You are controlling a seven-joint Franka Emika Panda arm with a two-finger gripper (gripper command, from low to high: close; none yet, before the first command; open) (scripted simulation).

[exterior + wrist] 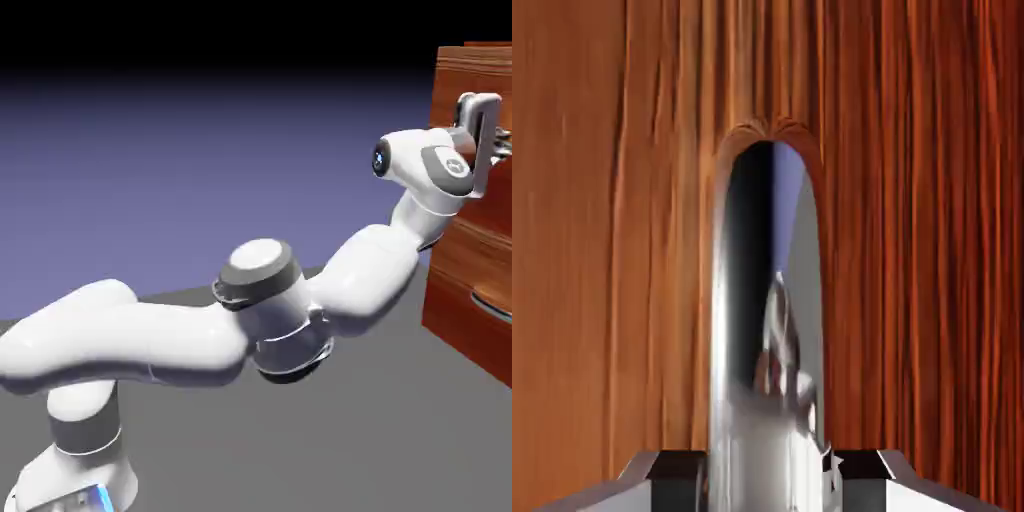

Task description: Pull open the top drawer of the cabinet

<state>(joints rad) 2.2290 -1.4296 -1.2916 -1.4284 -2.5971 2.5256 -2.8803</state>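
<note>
my gripper (770,488): clamped on top drawer handle (767,350)

fingers closed in on the handle, one on either side, gap only its width. top drawer (922,250) fills my hand view behind it. in the exterior view, the cabinet (470,240) stands toward 2 to 3 o'clock.

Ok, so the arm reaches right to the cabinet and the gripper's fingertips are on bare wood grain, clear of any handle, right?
Not bare wood: the hand view shows the silver handle between the gripper's fingertips. The arm does reach right to the cabinet.
</note>
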